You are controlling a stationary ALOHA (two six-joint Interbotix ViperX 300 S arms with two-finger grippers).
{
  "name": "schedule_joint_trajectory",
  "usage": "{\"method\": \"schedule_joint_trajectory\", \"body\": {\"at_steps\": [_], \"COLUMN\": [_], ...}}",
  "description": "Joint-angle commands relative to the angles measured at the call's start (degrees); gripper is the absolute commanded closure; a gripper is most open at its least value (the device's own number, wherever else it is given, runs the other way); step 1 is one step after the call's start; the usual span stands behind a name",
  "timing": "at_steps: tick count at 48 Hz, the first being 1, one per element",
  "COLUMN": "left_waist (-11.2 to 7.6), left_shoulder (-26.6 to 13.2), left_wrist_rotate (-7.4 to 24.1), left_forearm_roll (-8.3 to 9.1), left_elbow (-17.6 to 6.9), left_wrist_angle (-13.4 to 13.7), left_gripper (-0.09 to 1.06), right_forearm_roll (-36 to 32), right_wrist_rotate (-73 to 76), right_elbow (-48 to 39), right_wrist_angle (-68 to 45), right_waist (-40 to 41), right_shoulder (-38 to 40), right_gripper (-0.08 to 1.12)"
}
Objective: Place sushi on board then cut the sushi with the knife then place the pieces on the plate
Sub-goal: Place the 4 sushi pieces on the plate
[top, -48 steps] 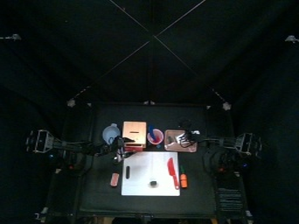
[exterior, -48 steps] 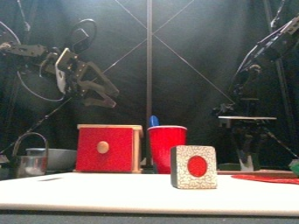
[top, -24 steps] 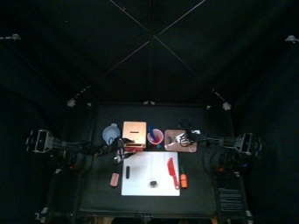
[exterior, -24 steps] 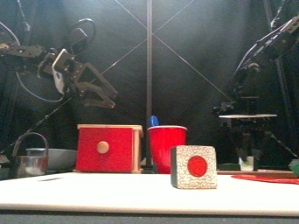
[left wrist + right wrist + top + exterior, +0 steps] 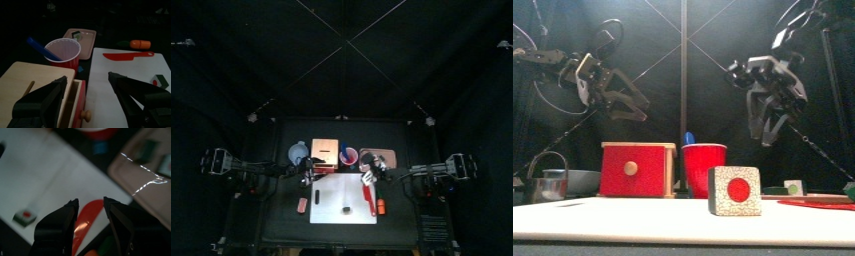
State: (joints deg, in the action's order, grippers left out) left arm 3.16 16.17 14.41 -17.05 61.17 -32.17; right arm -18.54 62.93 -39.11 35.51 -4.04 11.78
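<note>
Partly, right fingers (image 5: pixel 59 223), apart, hide the red knife (image 5: pixel 88 225); left fingers (image 5: pixel 47 97), apart, overlap the wooden box (image 5: pixel 20 80)

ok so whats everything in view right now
cutting board: 1, white, table's front middle
sushi piece: 1, speckled, red centre, standing on board
red knife: 1, red, flat on board
orange toy: 1, orange, board's right edge
pink toy: 1, pink, left of board
wooden box: 1, pale, red drawer front, behind board
red cup: 1, red, right of box
blue knife: 1, blue, in cup
pink tray: 1, pink, right of cup
bowl: 1, blue-grey, left of box
metal pail: 1, silver, far left
left hand: 1, black, open over box's front
right hand: 1, black, open above red knife
</note>
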Motion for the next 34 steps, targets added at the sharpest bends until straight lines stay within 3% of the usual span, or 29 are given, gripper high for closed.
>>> {"method": "schedule_joint_trajectory", "body": {"at_steps": [1,13,21,34], "left_waist": [0.00,-0.09,-0.44,-0.44], "left_shoulder": [0.35,0.09,0.00,-0.26], "left_wrist_rotate": [0.00,-0.18,-0.26,-0.18], "left_forearm_roll": [0.09,-0.35,-0.35,-1.32], "left_elbow": [-1.49,-1.67,-2.11,-2.02], "left_wrist_angle": [-0.44,-0.53,-0.53,-0.44], "left_gripper": [-0.02,-0.02,-0.02,-0.02], "right_forearm_roll": [1.14,5.27,8.79,16.17], "right_wrist_rotate": [-4.83,-20.74,-32.34,-42.10], "right_elbow": [5.36,18.98,23.12,25.58], "right_wrist_angle": [-4.66,-1.85,4.04,4.13], "right_waist": [-7.65,-12.92,-13.10,-12.83], "right_shoulder": [-5.19,-16.17,-21.36,-25.49], "right_gripper": [0.24,0.22,0.22,0.22]}}
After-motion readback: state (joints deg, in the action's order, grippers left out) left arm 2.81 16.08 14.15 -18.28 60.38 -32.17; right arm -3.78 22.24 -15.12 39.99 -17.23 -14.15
